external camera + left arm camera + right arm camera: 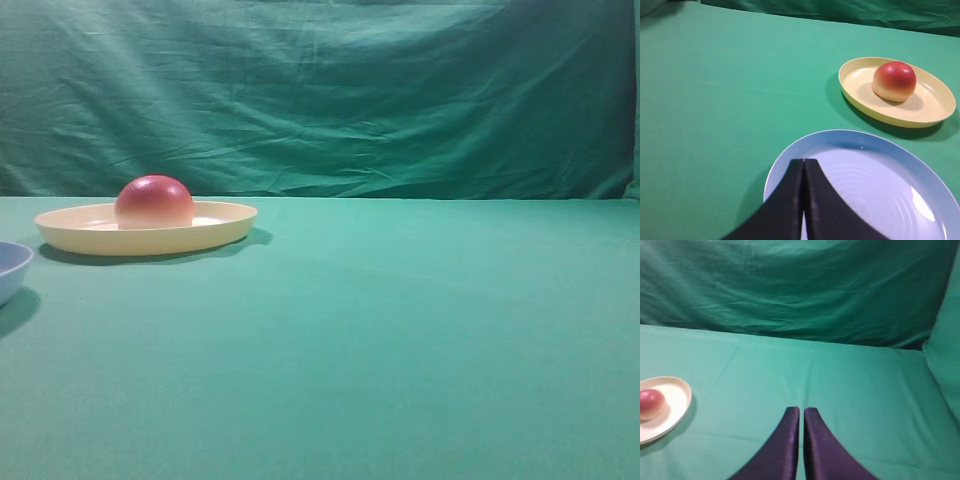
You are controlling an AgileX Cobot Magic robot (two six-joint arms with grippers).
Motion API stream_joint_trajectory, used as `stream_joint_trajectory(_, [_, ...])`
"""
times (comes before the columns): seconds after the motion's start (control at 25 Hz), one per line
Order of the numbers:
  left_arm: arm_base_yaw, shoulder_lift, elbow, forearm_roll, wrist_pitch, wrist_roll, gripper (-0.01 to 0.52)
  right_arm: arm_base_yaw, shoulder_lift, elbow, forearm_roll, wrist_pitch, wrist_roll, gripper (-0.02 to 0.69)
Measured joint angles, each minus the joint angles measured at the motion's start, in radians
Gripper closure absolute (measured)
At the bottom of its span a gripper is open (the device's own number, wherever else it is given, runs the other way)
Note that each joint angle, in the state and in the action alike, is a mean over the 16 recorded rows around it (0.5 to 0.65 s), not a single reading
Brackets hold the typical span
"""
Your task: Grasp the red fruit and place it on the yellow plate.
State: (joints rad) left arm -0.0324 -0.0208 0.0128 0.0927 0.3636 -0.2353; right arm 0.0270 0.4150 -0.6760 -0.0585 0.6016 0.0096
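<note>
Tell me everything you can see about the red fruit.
The red fruit is a glossy, smooth dome, deep red on top fading to pale yellow near its flat base. It sits flat side down, upright, inside the yellow plate, a little off the plate's middle. Only the plate touches it; neither gripper is near it.

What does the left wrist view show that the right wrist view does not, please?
Only the left wrist view shows the light blue dish and the left gripper, fingers together above it. Only the right wrist view shows the right gripper, shut over bare green cloth. Both show the red fruit sitting on the yellow plate.
</note>
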Motion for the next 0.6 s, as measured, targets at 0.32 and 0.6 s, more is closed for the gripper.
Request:
stream_joint_trajectory(0.32, [0.0,0.0,0.0,0.0,0.0,0.0,0.514,-0.071,-0.217,0.247,-0.054,-0.113,-0.003,0.665])
stream_joint_trajectory(0.6, [0.0,0.0,0.0,0.0,0.0,0.0,0.514,-0.083,-0.356,0.469,-0.063,-0.21,0.001,0.665])
